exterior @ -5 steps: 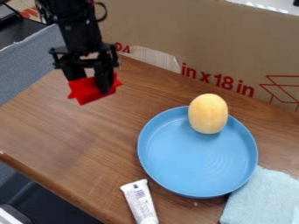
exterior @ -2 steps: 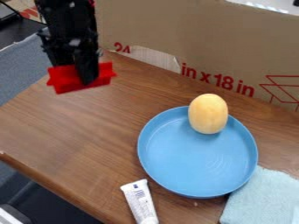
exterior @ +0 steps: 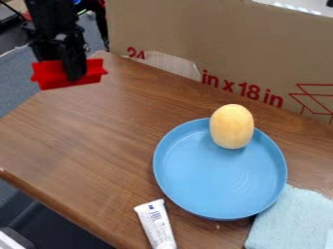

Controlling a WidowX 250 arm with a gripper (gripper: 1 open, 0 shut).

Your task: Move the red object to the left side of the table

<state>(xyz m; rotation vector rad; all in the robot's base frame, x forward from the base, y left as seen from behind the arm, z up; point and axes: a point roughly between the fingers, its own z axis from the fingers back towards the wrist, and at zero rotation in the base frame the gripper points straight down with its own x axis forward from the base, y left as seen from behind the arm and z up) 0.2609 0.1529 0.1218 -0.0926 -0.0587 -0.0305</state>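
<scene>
The red object is a red block, held well above the wooden table near its far left edge. My black gripper points straight down and is shut on the red object, its fingers clamping the block from both sides. Part of the block is hidden behind the fingers.
A blue plate with an egg-shaped tan object sits on the right. A white tube lies at the front edge, a light blue cloth at the front right. A cardboard box lines the back.
The gripper has carried the red object leftward, and slightly up, toward the table's left edge, rolling a little about its vertical axis. Plate, egg, tube and cloth have not moved.
</scene>
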